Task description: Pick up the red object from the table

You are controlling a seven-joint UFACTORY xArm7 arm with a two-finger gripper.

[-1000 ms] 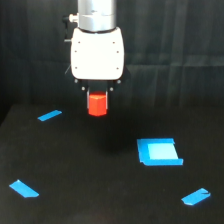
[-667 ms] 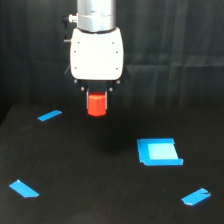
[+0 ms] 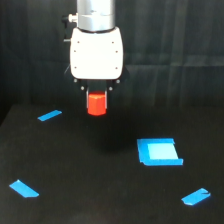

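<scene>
Hanging clear above the table (image 3: 100, 200), the red object (image 3: 97, 104) is one small, bright red-orange block, its top tucked into the white gripper (image 3: 97, 94), whose jaws are clamped against its sides. Three blue tape strips (image 3: 49, 115) and one blue square mark (image 3: 158, 151) lie on the black surface below.

You see block (image 3: 97, 104) under the gripper (image 3: 97, 95), above the table's (image 3: 90, 185) far middle | strip (image 3: 49, 115) near far-left edge | strip (image 3: 24, 188) near-left corner | square mark (image 3: 159, 151) right of centre | strip (image 3: 195, 197) near-right corner
</scene>
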